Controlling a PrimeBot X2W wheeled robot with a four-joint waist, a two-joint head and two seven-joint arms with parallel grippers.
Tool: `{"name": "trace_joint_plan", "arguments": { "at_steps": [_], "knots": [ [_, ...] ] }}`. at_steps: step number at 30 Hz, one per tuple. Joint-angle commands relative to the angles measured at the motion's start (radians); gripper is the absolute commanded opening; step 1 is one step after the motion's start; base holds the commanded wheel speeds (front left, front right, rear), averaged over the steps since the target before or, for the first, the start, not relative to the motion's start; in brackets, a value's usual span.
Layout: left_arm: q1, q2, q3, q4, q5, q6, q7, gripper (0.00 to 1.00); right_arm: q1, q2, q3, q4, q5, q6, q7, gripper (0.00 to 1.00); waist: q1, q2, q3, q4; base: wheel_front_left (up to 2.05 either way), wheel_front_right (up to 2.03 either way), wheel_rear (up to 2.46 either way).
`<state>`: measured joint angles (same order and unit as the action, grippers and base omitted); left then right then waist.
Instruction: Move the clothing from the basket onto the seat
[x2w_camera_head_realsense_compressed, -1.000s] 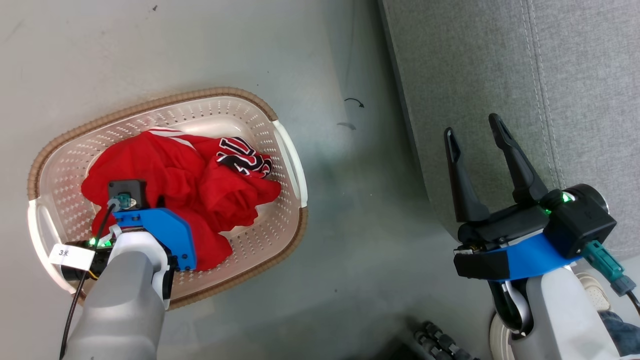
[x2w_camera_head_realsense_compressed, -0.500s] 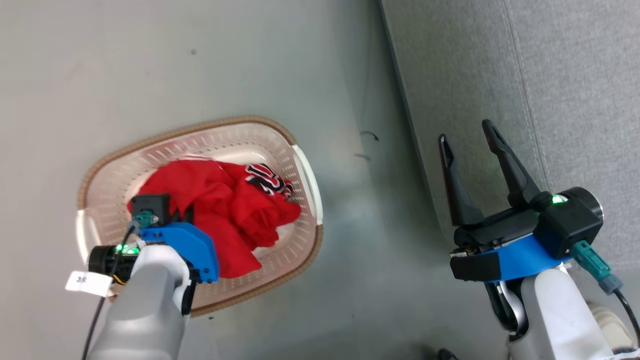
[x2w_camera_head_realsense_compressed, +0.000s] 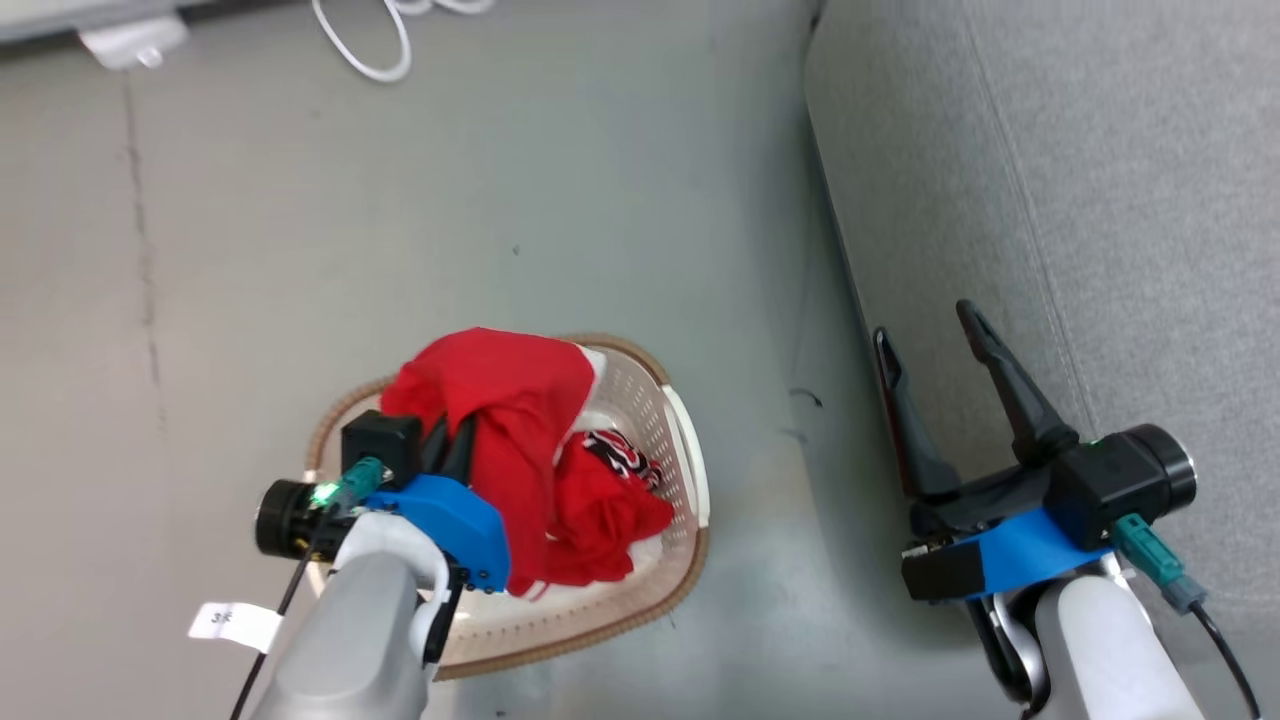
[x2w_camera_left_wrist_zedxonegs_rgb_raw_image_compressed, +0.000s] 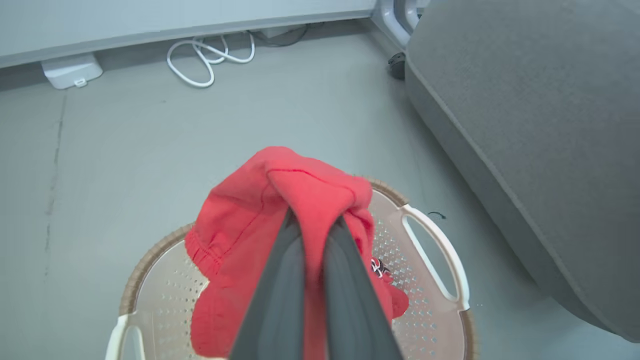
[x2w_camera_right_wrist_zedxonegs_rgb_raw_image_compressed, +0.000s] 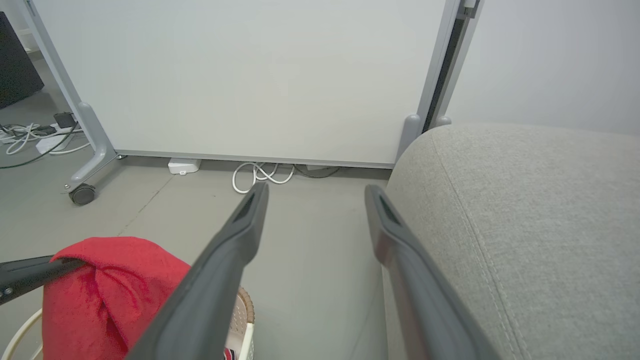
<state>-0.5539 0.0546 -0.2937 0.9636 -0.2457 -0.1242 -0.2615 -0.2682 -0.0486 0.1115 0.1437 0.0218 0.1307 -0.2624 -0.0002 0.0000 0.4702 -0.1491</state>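
Lower centre of head view, clothing (x2w_camera_head_realsense_compressed: 500, 400): one red garment bunched and hanging from left gripper (x2w_camera_head_realsense_compressed: 455, 442), raised above basket (x2w_camera_head_realsense_compressed: 690, 560), tail trailing down inside it; contact with basket bottom not clear.
Second garment (x2w_camera_head_realsense_compressed: 610, 505): lying inside basket toward its right end, black-and-white lettering (x2w_camera_head_realsense_compressed: 625, 458) facing up, partly tucked under the hanging piece.
Left gripper: clamped tight on a fold of the raised red garment; in left wrist view, cloth draped over the tips of both fingers (x2w_camera_left_wrist_zedxonegs_rgb_raw_image_compressed: 280, 290).
Basket: on floor (x2w_camera_head_realsense_compressed: 500, 180) at lower centre; far rim partly hidden behind raised cloth, brown near rim curving along lower right, white right handle (x2w_camera_head_realsense_compressed: 690, 450) turned toward seat (x2w_camera_head_realsense_compressed: 1100, 200).
Gap: bare strip of grey floor between right handle and seat's front edge, marked by small dark scuffs (x2w_camera_head_realsense_compressed: 805, 400).
Seat: right side of head view, rounded front edge running from top centre down toward lower right; broad plain grey cushion beyond that edge, stitched seam along it.
Right gripper (x2w_camera_head_realsense_compressed: 922, 325): lower right, fingers spread wide and holding nothing, poised over seat's front edge, well apart from basket.
Floor beyond: open grey floor across upper left and centre, thin crack line down left side.
Far edge: white cable loop (x2w_camera_head_realsense_compressed: 380, 45) and small white box (x2w_camera_head_realsense_compressed: 130, 40) at top left; in right wrist view, both at foot of a pale panel (x2w_camera_right_wrist_zedxonegs_rgb_raw_image_compressed: 240, 75) on a caster (x2w_camera_right_wrist_zedxonegs_rgb_raw_image_compressed: 82, 194).
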Motion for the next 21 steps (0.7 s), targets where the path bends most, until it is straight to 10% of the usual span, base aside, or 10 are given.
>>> {"name": "trace_joint_plan", "arguments": {
  "at_steps": [1, 21],
  "knots": [
    [0.023, -0.003, -0.031, -0.056, -0.012, -0.008, -0.005, 0.0, 0.016, -0.003, 0.0, 0.011, -0.009, 0.0, -0.004, 1.0, 0.0002, 0.0, -0.083, 0.044, 0.0, 0.0, 0.0],
    [-0.006, 0.019, -0.307, -0.299, -0.145, -0.006, -0.005, 0.0, 0.135, -0.003, -0.006, 0.048, -0.021, 0.0, 0.022, 1.0, 0.0002, 0.0, -0.345, 0.128, 0.0, 0.0, 0.0]
  ]
}}
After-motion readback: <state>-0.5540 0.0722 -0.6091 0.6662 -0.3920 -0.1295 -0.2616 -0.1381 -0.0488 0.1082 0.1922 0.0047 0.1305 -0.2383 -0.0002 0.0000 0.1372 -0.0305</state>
